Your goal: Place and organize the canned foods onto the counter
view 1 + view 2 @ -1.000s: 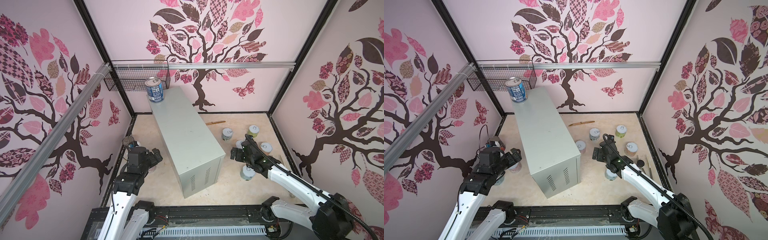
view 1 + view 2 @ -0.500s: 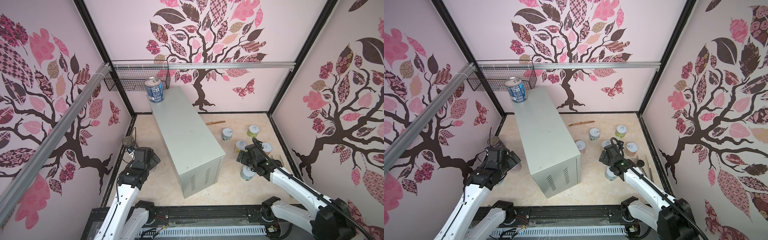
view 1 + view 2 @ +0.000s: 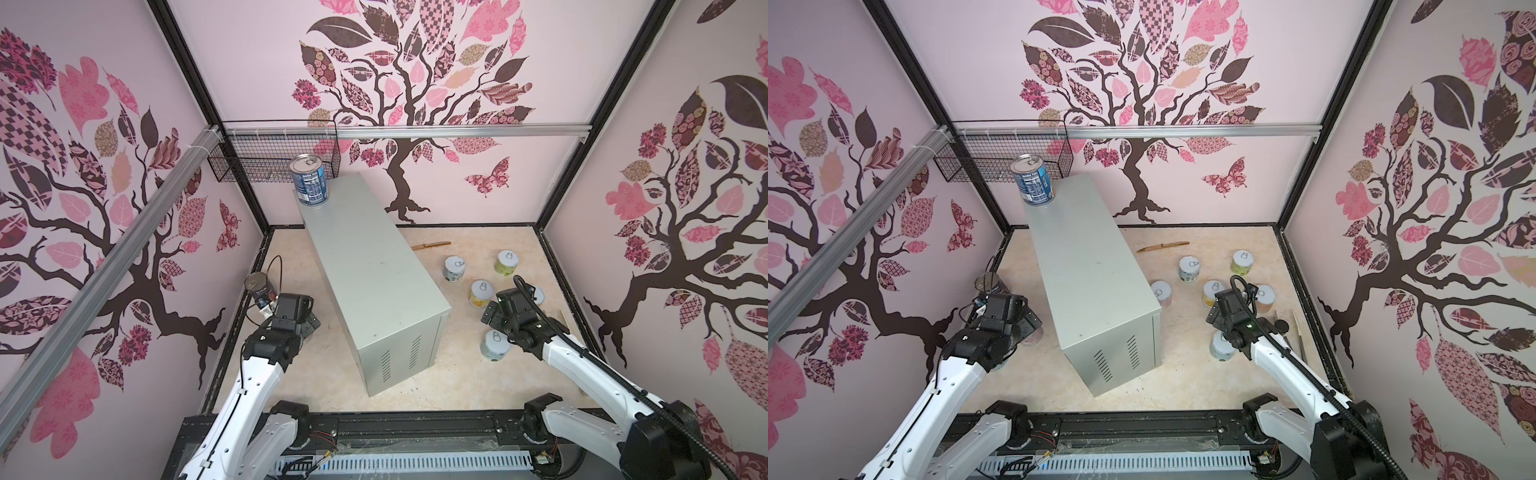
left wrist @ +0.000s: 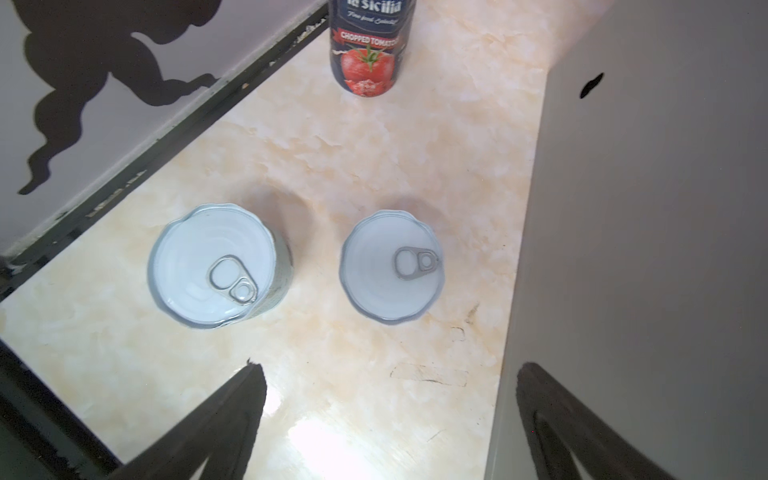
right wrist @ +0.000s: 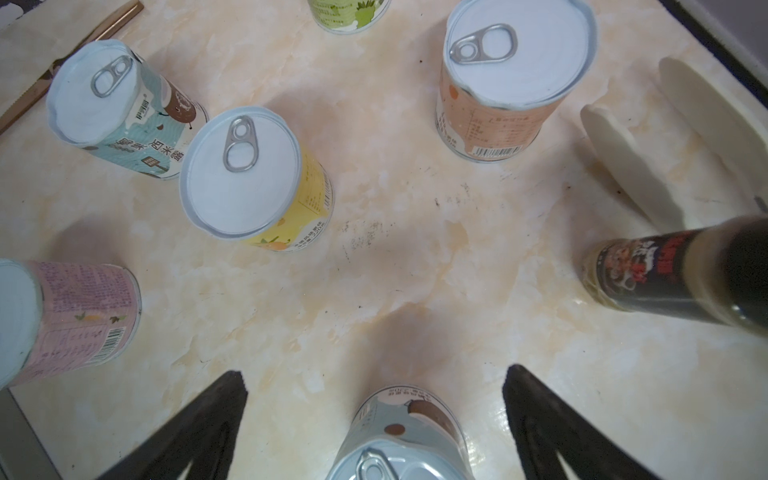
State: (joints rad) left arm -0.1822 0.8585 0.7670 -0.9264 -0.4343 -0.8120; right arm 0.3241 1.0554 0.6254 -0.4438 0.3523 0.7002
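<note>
Your left end effector (image 4: 390,368) hangs spread wide, gripping nothing, above the beige floor (image 4: 353,166). Just ahead stand the wall-side white-lidded tin (image 4: 212,266) and the worktop-side white-lidded tin (image 4: 392,266), with the tomato tin (image 4: 368,45) beyond. Your right end effector (image 5: 374,372) is spread and empty too, a teal tin (image 5: 399,440) upright beneath it. The yellow tin (image 5: 245,174) and peach tin (image 5: 511,62) stand farther out. At the far end of the grey worktop (image 3: 374,282) stands the blue tin (image 3: 309,180).
</note>
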